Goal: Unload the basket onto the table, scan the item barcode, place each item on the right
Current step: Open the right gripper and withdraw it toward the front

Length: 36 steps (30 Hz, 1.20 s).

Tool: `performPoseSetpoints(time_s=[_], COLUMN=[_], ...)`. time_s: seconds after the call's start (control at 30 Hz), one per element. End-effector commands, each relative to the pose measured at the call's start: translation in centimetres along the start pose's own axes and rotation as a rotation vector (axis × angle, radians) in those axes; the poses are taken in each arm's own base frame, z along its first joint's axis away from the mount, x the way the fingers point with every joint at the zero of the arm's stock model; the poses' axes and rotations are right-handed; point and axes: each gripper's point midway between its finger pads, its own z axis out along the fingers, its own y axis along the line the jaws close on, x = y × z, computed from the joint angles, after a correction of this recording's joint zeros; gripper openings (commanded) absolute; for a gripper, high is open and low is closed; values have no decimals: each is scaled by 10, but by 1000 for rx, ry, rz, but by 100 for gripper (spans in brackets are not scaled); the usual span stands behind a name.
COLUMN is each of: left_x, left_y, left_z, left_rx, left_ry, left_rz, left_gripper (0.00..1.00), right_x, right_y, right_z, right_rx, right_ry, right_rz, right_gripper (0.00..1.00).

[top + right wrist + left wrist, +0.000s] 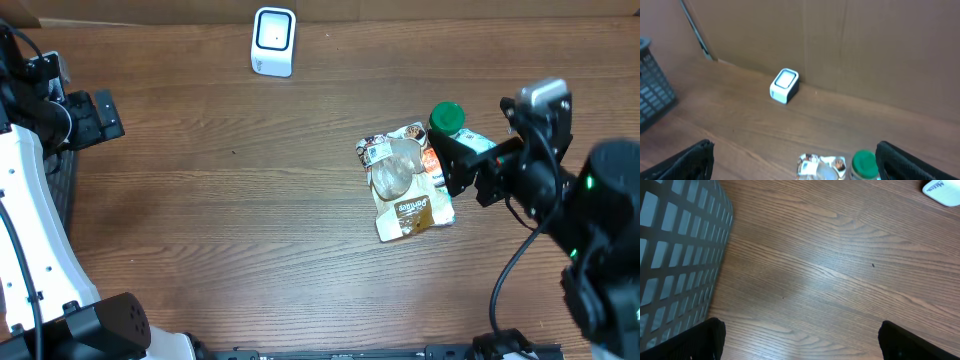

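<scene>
Big wooden table first. Grey mesh basket off at the left edge. Then a crinkly snack pouch lying flat toward the right edge, well apart from the white scanner up at the far edge. Right at the pouch's far right corner, a green-capped bottle, its cap in plain view beside the gripper. Can't say for sure which of the two counts as the item, but guessing the pouch.

Looks light, floppy and a bit slick, so probably sags or folds if pinched by one corner. Better to grab along a sealed edge, near the middle of a side, and leave the printed face free for the scanner. Can't make out the barcode itself from here. Likely something crunchy inside, so no hard squeeze.

Right gripper: spread wide open, hanging over the pouch's right edge, gripping nothing; contact hard to judge from above. Left gripper: just as wide, empty, hovering over bare wood beside the basket.
</scene>
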Motion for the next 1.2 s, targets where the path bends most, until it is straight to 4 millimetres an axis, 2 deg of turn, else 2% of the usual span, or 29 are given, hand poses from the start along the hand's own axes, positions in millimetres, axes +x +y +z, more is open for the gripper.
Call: performPoseSetpoints(time_s=[0.0,0.2,0.57,0.83,0.97,1.17], left_x=[-3,-3,-3,-3,-3,-2], left_y=[-3,-3,-3,-3,-3,-3], left_z=[-4,-4,-4,-4,-4,-4], left_rx=[8,8,8,8,8,8], left_ry=[-15,-15,-15,-15,-15,-14], left_rz=[21,21,21,21,21,21], left_gripper=[100,100,99,100,100,100], right_x=[23,58,92,133,153,183], right_y=[-5,-11,-15,-11,-11,-14], right_z=[-6,-16,-22,-28,-25,-7], right_rx=[27,62,99,102,103,90], right_ry=[-29,-96,-314,-413,-434,-396], right_rz=[-12,-22,-80,-110,-116,-107], right_gripper=[100,100,100,100,100,100])
